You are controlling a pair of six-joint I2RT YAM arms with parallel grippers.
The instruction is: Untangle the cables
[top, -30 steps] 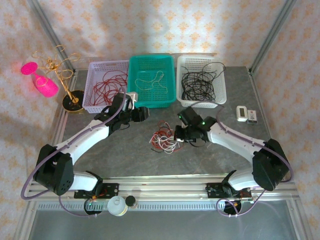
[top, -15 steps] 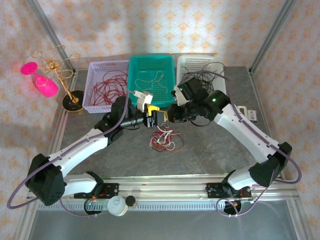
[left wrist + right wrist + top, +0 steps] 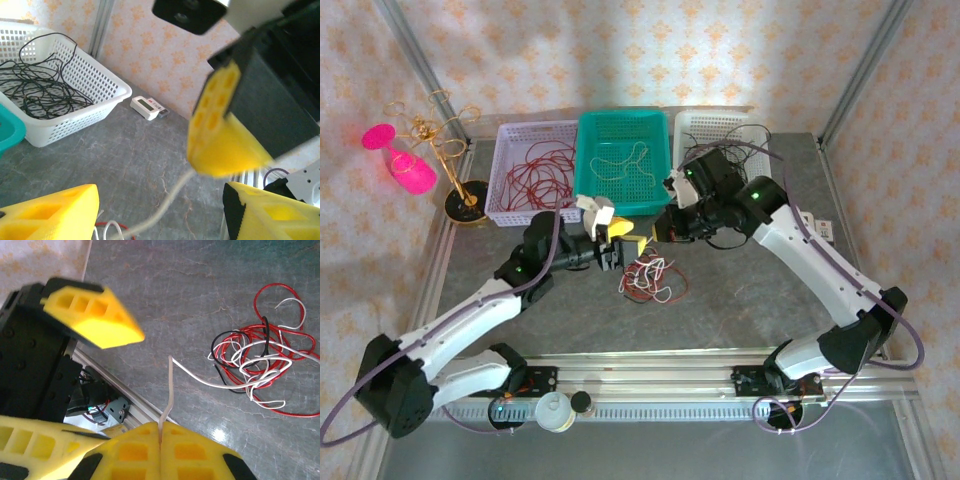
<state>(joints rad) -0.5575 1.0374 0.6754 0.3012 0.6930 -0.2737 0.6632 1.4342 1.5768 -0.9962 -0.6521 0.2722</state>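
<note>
Cables (image 3: 648, 278) in red, white and black lie in a loose knot on the grey table (image 3: 750, 300), around the middle, just on the near side of the teal basket (image 3: 582, 170). One white strand (image 3: 171, 385) rises from the knot into the right gripper (image 3: 160, 435), whose jaws are pressed together on it. Just left, the left gripper (image 3: 160, 215) has its jaws apart, and the strand passes just beyond the tips of its yellow fingers (image 3: 50, 215). Farther back, a purple basket (image 3: 498, 180) on the left holds red wires (image 3: 535, 165), and a white basket (image 3: 90, 117) on the right holds black wires (image 3: 35, 85).
</note>
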